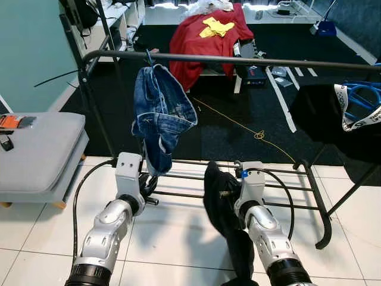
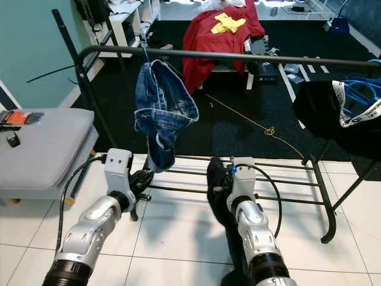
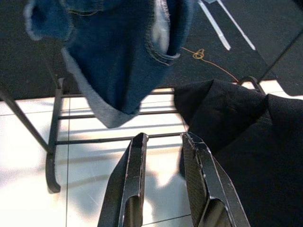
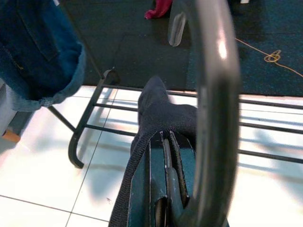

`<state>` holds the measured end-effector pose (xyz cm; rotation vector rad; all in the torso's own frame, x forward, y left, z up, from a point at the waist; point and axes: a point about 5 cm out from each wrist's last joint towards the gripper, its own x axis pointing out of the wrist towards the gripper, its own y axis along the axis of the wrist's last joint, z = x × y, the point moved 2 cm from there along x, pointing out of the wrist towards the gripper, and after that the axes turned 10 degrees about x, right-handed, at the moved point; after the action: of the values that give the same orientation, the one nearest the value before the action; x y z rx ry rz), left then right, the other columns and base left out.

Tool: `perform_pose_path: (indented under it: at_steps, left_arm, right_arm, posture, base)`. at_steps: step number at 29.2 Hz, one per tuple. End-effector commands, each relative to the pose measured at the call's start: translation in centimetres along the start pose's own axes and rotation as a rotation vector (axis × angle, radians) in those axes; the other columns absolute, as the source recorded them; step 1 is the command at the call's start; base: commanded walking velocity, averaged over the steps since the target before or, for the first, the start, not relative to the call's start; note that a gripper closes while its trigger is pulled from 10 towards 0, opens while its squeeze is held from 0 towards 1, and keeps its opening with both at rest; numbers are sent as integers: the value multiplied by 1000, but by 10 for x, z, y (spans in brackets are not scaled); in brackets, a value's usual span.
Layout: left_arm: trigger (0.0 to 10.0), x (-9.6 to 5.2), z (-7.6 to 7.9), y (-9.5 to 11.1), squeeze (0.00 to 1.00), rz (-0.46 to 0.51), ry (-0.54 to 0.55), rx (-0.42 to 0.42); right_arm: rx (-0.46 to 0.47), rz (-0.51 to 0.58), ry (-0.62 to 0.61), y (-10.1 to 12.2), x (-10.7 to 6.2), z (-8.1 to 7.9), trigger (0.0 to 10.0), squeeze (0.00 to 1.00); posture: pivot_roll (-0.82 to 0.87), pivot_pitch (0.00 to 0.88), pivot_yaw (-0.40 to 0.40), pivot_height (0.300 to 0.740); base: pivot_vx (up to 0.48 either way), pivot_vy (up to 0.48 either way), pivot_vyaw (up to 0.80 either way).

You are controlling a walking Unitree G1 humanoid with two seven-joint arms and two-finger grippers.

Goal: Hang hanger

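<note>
White tile floor meets black carpet. Black clothes rack spans the front; blue jeans hang from its top rail on a hanger. Right gripper, fingers closed, clamps a hanger carrying a black garment, low before the rack's bottom bars. Left gripper parted slightly, empty, below the jeans.

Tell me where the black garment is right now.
The black garment hangs from the right gripper, low over the rack's bottom bars, right of the hanging jeans.
</note>
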<state>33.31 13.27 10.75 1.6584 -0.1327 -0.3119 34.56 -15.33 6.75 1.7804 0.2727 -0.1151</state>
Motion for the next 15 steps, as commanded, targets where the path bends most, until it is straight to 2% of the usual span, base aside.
perform_pose_path:
  at_steps: [1,6,15]
  left_arm:
    - [10000,-1,1,1,0,5,-5,12]
    - [10000,2,0,1,0,9,-2,9]
    - [10000,3,-3,0,0,-5,11,-3]
  right_arm:
    - [11,13,-5,-1,-1,2,10000,0]
    - [11,17,-10,1,-1,4,10000,0]
    - [-27,31,14,8,1,2,10000,0]
  posture:
    - [106,73,61,740]
    - [104,71,64,740]
    - [101,67,66,740]
  base:
    - [0,-259,0]
    - [0,-471,0]
    - [0,0,0]
